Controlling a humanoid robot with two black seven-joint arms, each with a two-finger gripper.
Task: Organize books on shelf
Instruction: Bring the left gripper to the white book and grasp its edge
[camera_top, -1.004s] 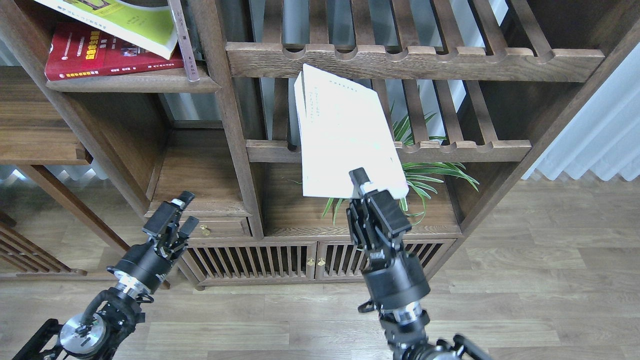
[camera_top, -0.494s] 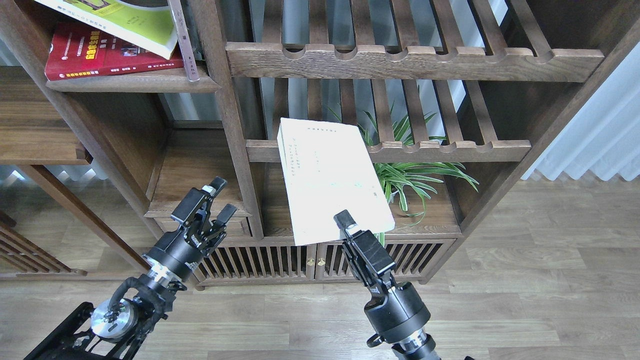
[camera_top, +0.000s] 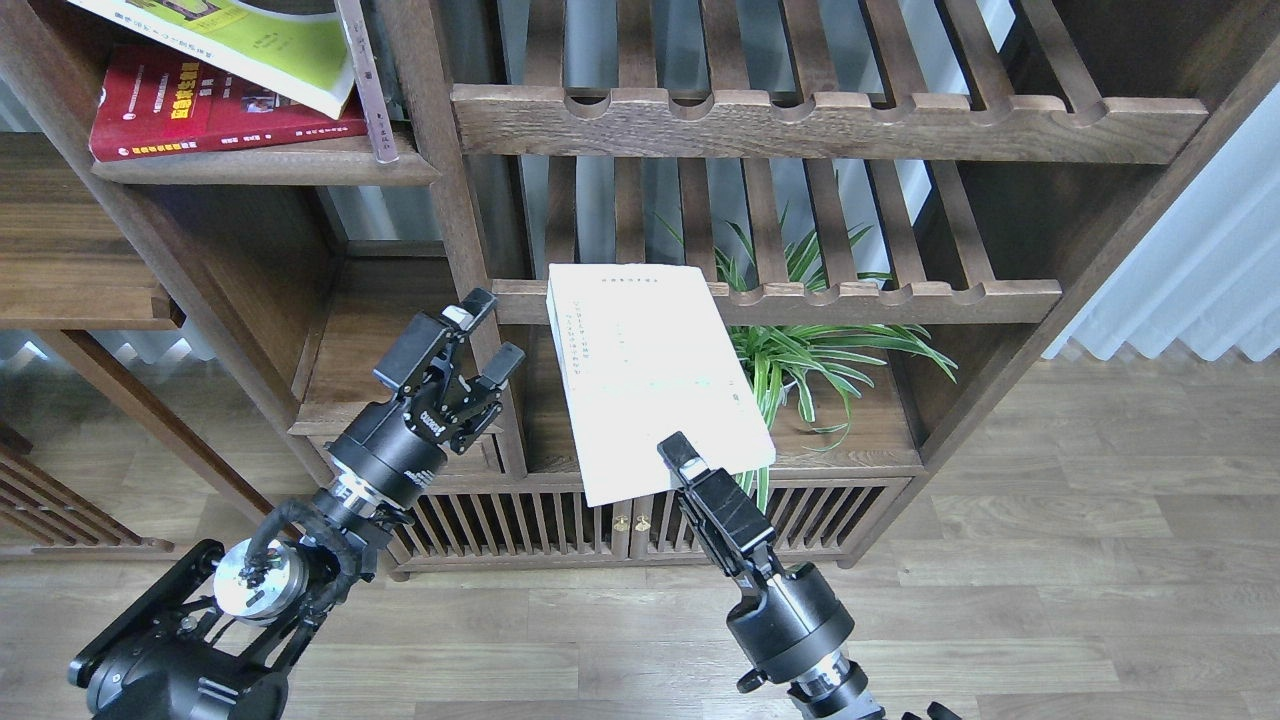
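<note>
R gripper (camera_top: 678, 452) has its fingers clamped on the near edge of the white book (camera_top: 650, 375), held in mid-air in front of the lower slatted rack (camera_top: 900, 295), beside the plant (camera_top: 810, 350). L gripper (camera_top: 487, 335) fingers apart, holding nothing. Red book (camera_top: 190, 115) lies flat on the shelf (camera_top: 270, 165) top L, w/ the yellow-green book (camera_top: 250, 40) tilted on it.

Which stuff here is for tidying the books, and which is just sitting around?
For the job: white book held by right gripper; red book; yellow-green book; thin book; plank shelf; open left gripper.
Just there: spider plant; slatted racks.
</note>
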